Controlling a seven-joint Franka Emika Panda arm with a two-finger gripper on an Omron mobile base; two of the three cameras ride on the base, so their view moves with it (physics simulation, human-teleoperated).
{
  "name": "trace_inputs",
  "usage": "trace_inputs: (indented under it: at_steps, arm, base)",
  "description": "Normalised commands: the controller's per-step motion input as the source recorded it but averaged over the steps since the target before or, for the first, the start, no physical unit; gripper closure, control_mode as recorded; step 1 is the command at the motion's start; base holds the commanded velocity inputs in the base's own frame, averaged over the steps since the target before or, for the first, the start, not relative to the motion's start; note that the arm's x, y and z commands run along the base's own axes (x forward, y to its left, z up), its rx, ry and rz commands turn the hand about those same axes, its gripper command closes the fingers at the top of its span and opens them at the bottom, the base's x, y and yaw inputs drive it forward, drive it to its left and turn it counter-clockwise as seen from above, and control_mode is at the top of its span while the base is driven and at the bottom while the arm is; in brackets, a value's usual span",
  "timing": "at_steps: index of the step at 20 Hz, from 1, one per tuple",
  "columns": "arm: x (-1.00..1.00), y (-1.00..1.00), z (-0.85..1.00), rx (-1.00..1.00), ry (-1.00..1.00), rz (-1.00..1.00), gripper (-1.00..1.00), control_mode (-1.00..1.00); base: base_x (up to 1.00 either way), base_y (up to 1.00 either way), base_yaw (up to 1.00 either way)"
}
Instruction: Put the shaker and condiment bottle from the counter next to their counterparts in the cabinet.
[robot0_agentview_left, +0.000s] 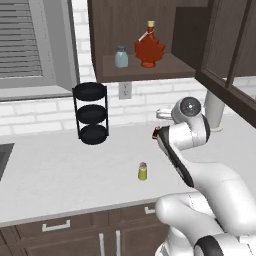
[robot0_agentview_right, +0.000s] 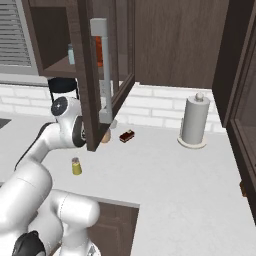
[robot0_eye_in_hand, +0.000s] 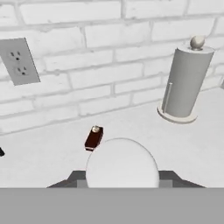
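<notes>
My tool (robot0_eye_in_hand: 122, 177) is closed on the condiment bottle (robot0_eye_in_hand: 121, 159). Its pale round cap sits between the jaws in the hand view, low over the counter (robot0_agentview_left: 60, 175) near the back wall. Just beyond it lies a small dark red-and-black object (robot0_eye_in_hand: 93, 138), and further right stands a paper towel holder (robot0_eye_in_hand: 186, 83). I see an outlet (robot0_eye_in_hand: 19, 61) on the brick wall to the left. The shaker (robot0_agentview_left: 142, 171) stands upright on the counter nearer the front edge, well apart from the tool. Up in the cabinet (robot0_agentview_left: 145, 72), the blue-grey shaker (robot0_agentview_left: 121, 57) and the red maple-leaf bottle (robot0_agentview_left: 149, 47) stand side by side on the shelf. A black three-tier rack (robot0_agentview_left: 91, 112) stands to the left, below them.
</notes>
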Motion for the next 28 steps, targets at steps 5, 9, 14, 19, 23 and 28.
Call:
trace_inputs:
  at_steps: [5, 9, 14, 19, 23, 28]
  arm:
    - [-0.16, 0.27, 0.85, 0.00, -0.11, 0.10, 1.00, -1.00]
    - [-0.04, 0.24, 0.97, 0.00, -0.06, 0.07, 1.00, -1.00]
    - [-0.15, 0.16, 0.88, 0.00, -0.11, 0.03, 1.00, -1.00]
    - [-0.18, 0.03, 0.79, 0.00, -0.19, 0.02, 1.00, -1.00]
    - [-0.23, 0.00, 0.74, 0.00, -0.25, 0.01, 1.00, -1.00]
    - [-0.02, 0.00, 0.48, 0.00, -0.20, 0.08, 1.00, -1.00]
  base:
    - [0.00, 0.00, 0.00]
    - [0.00, 0.00, 0.00]
    - [0.00, 0.00, 0.00]
    - [0.00, 0.00, 0.00]
    - [0.00, 0.00, 0.00]
    - [0.00, 0.00, 0.00]
